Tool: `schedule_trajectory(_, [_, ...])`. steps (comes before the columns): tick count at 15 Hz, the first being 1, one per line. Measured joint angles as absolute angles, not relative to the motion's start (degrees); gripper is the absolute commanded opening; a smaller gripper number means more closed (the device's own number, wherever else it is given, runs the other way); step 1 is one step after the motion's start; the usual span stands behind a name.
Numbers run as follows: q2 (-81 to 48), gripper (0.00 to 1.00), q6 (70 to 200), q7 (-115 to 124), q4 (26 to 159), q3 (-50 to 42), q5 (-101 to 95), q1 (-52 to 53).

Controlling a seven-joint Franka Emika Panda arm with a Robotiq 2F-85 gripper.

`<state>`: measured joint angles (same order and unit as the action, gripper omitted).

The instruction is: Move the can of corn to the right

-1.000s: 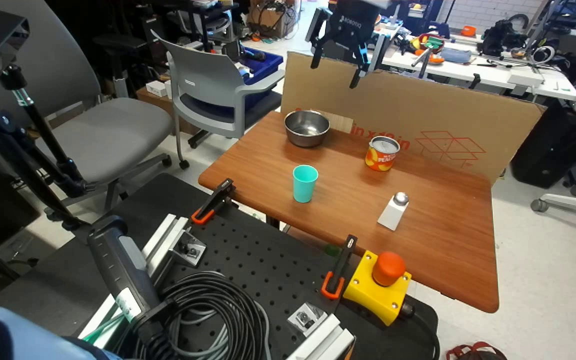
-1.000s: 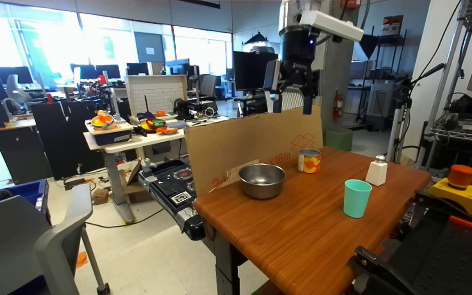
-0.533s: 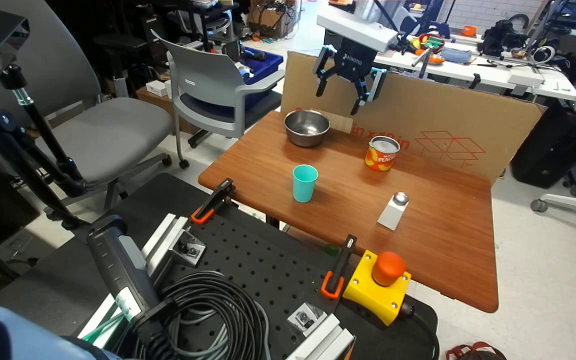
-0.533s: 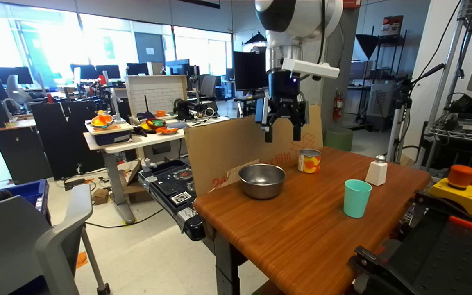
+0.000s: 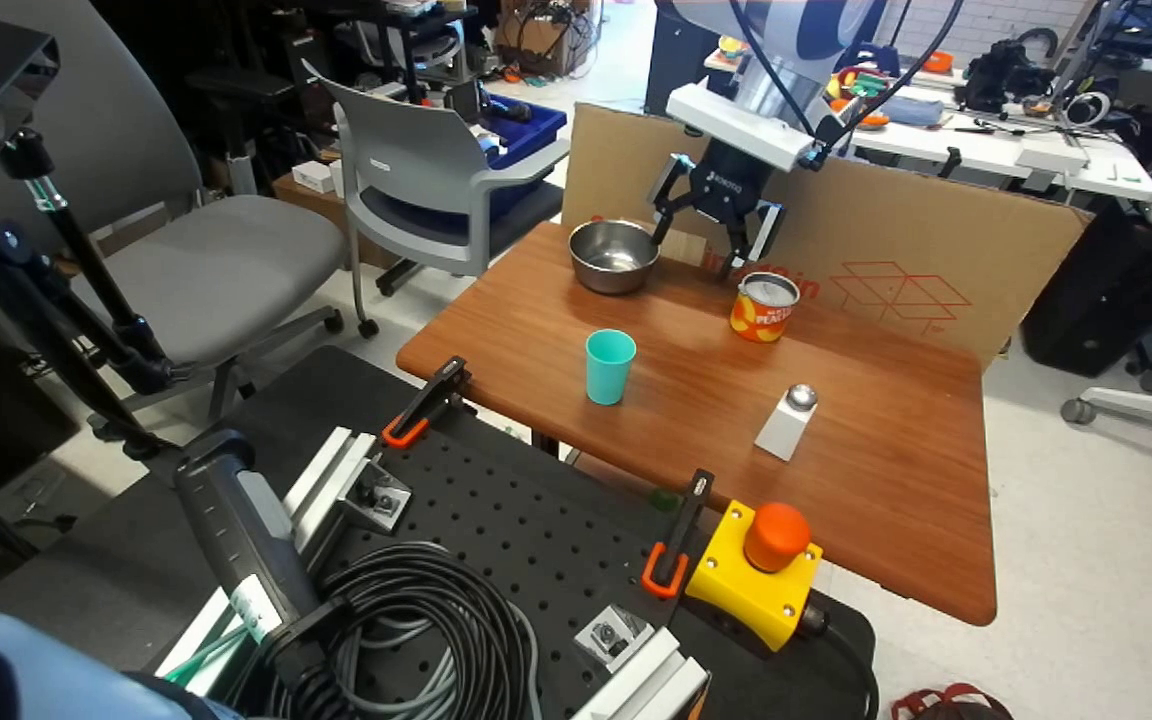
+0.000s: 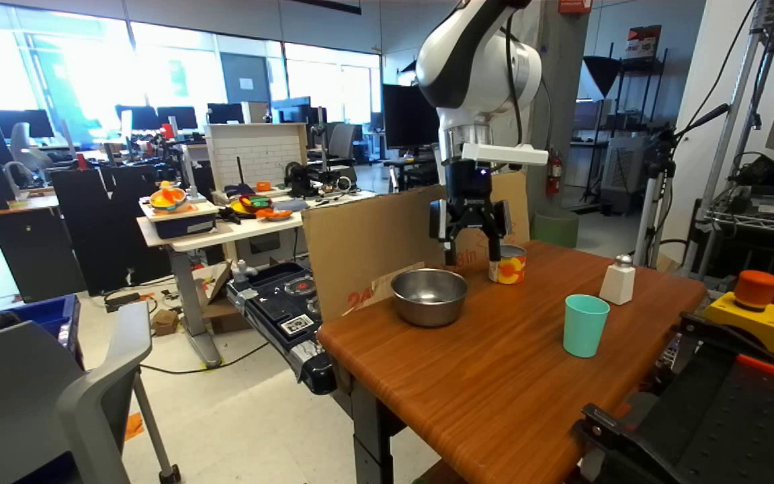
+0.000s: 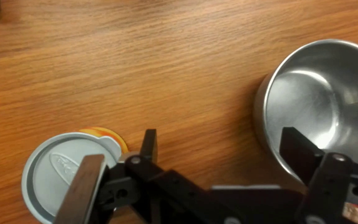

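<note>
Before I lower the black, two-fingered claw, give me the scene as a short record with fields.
target: short, orange-and-yellow metal can, upright, not gripped
print: not legible
support: brown wood-grain table
neighbours: round steel bowl, teal tapered cup, white tapered shaker with metal top, all upright
grasp: black, two-fingered claw, open, above the table; in the wrist view it overlaps both can and bowl
backdrop: brown cardboard panel with red printing

Table [image 5: 681, 410]: can [image 5: 763, 312], bowl [image 5: 610, 279], cup [image 5: 608, 372], shaker [image 5: 785, 428].
</note>
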<state>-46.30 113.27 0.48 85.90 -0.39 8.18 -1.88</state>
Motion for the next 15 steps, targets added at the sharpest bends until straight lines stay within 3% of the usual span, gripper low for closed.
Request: schedule_trajectory(15, [-52.5, 1.00, 108.9, 4.1, 77.5, -10.0, -0.5, -8.3])
